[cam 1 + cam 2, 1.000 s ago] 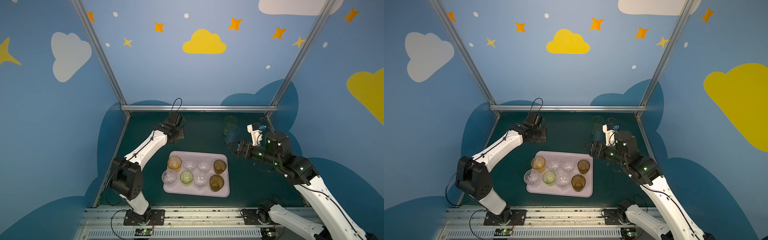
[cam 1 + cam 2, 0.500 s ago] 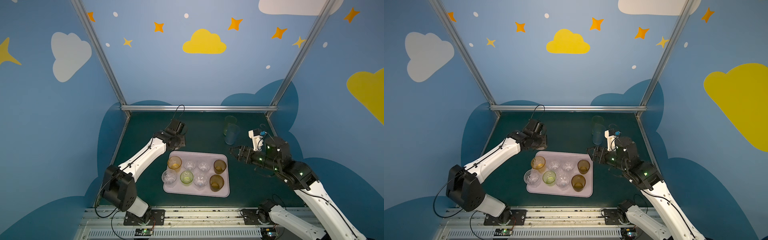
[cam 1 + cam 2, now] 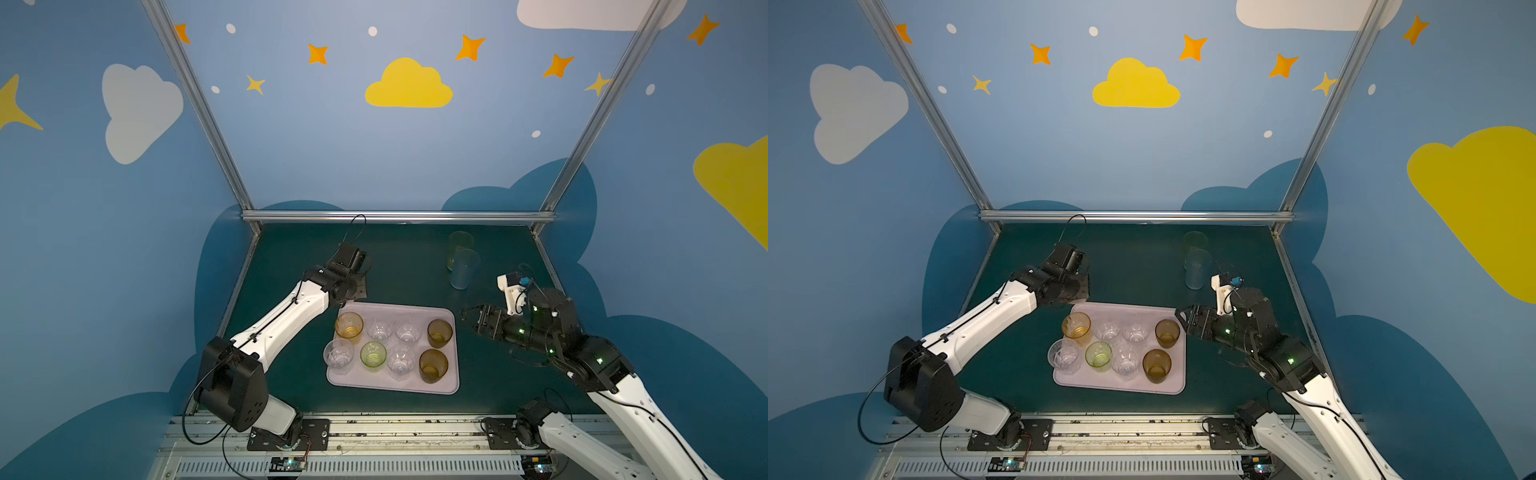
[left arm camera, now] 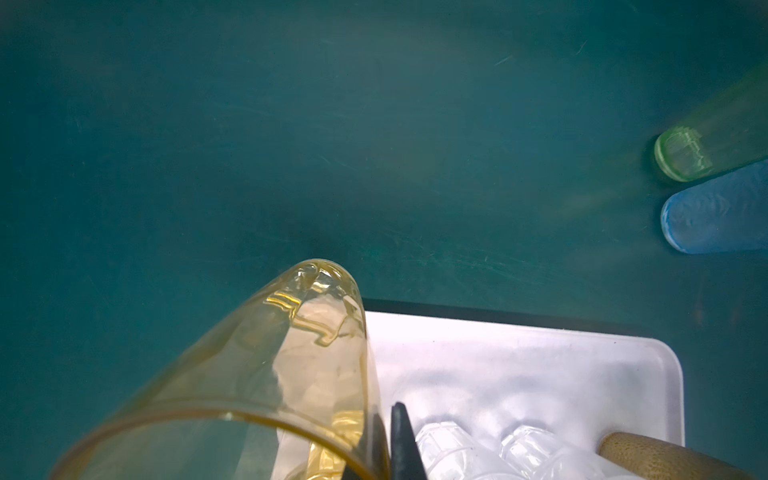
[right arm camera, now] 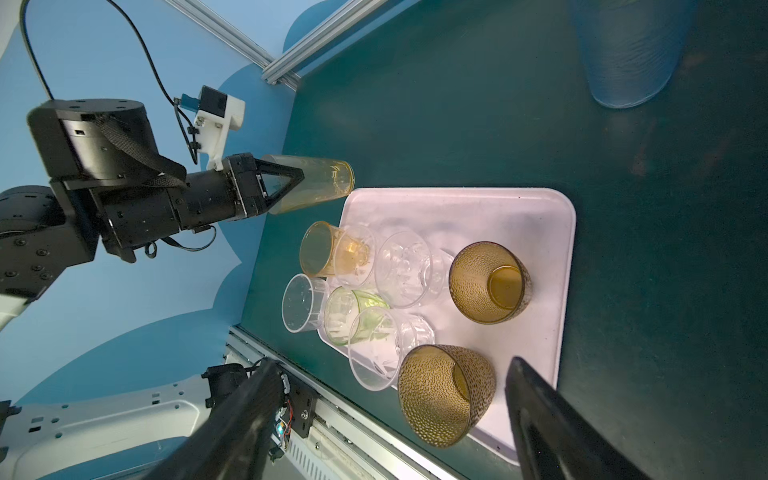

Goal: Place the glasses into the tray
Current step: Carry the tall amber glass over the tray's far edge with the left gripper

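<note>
Both top views are evenly lit but dim over the dark desk (image 3: 395, 257), with wide-angle splay at the edges; in the left wrist view the tray (image 4: 540, 353) glares white, and the green glass (image 4: 706, 137) and blue glass (image 4: 715, 212) smear into blur; the right wrist view is sharper.

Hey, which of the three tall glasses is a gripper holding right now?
The yellow glass: the left gripper is shut on its wall, beside the tray. The green glass and blue glass stand free on the mat farther back.

Jaws pinched on left arm (image 3: 291, 316), spread wide on right arm (image 3: 552, 328).
</note>
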### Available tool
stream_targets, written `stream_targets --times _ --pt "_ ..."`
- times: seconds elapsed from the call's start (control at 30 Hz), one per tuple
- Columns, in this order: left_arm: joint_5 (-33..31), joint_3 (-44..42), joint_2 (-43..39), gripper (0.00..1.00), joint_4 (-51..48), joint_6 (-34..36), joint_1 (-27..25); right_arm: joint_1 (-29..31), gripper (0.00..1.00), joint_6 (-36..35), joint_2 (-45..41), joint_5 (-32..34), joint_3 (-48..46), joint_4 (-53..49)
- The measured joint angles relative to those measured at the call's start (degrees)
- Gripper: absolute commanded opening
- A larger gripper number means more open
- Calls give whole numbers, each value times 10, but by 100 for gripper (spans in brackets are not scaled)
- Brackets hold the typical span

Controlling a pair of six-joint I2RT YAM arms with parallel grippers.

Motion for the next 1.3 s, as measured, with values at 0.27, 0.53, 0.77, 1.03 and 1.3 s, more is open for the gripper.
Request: stream_targets --times 0.27,0.53,0.77,1.03,1.3 --pt "3 -4 0 4 -2 -4 0 0 84 14 -24 2 -24 1" --pt "10 -4 0 4 -2 -7 0 0 84 18 -37 8 -38 0" --pt "14 -5 0 4 -2 -8 0 0 84 20 -41 15 -42 1" --pt "21 -5 7 4 -3 -8 -3 0 84 20 -39 18 -44 1" --pt "34 -5 22 4 -3 -8 -6 0 84 20 -34 18 -46 1"
